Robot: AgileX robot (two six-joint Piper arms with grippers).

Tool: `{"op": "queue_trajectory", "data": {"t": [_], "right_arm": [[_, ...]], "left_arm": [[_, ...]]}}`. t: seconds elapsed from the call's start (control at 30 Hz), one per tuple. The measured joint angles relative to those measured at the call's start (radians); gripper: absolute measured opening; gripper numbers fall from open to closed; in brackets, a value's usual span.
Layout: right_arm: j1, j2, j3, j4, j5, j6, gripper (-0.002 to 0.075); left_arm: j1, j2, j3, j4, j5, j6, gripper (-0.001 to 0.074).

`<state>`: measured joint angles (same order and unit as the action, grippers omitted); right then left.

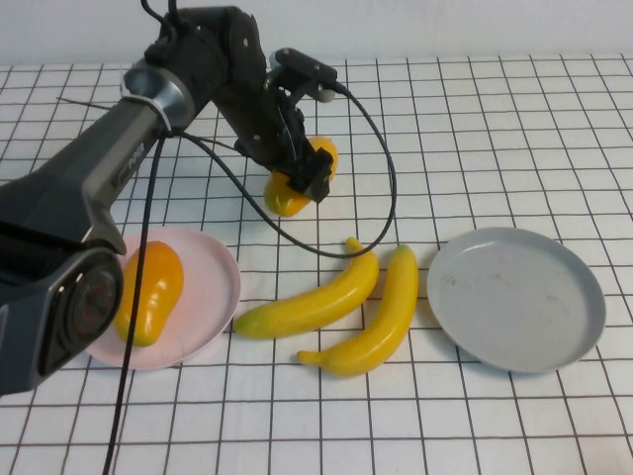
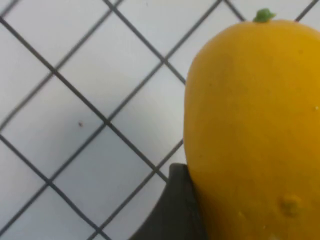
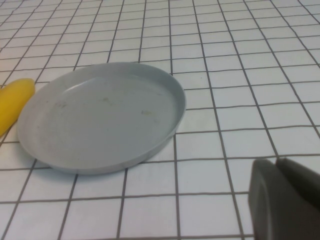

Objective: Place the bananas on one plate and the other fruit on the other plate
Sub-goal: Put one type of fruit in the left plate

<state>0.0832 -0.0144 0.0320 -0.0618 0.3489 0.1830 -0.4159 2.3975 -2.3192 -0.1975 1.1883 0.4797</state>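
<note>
Two yellow bananas (image 1: 312, 302) (image 1: 374, 319) lie side by side on the table between the plates. One mango-like fruit (image 1: 148, 292) lies on the pink plate (image 1: 208, 282) at the left. My left gripper (image 1: 305, 170) is at the second mango-like fruit (image 1: 285, 196) behind the bananas and is shut on it. In the left wrist view this fruit (image 2: 250, 130) fills the right side of the frame, with one finger (image 2: 172, 212) against its side. The grey plate (image 1: 514, 297) at the right holds nothing. My right gripper (image 3: 276, 172) is shut and empty, low beside the grey plate (image 3: 100, 115); it is outside the high view.
The table is covered by a white cloth with a black grid (image 1: 495, 129). The left arm and its cables (image 1: 386, 188) reach over the left and middle of the table. One banana tip (image 3: 12, 102) shows next to the grey plate in the right wrist view.
</note>
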Motion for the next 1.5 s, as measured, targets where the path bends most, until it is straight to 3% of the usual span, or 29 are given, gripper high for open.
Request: {"op": "queue_trajectory", "data": {"t": [0.17,0.37,0.5,0.7,0.93,1.07,1.5], "right_arm": [[0.0,0.0,0.0,0.0,0.0,0.0,-0.0016],[0.0,0.0,0.0,0.0,0.0,0.0,-0.0016],[0.0,0.0,0.0,0.0,0.0,0.0,-0.0016],[0.0,0.0,0.0,0.0,0.0,0.0,-0.0016],[0.0,0.0,0.0,0.0,0.0,0.0,-0.0016],[0.0,0.0,0.0,0.0,0.0,0.0,-0.0016],[0.0,0.0,0.0,0.0,0.0,0.0,-0.0016]], "left_arm": [[0.0,-0.014,-0.103,0.01,0.04,-0.074,0.0559],[0.0,-0.088,-0.067,0.067,0.052,-0.163,0.0559],[0.0,-0.204,0.098,0.157,0.052,-0.212,0.0559],[0.0,-0.404,0.484,0.284,0.046,-0.315,0.0559],[0.0,-0.477,0.827,0.237,-0.136,-0.432,0.0559],[0.0,-0.477,0.902,0.209,-0.169,-0.442,0.0559],[0.0,-0.523,0.915,0.198,-0.22,-0.422,0.0558]]}}
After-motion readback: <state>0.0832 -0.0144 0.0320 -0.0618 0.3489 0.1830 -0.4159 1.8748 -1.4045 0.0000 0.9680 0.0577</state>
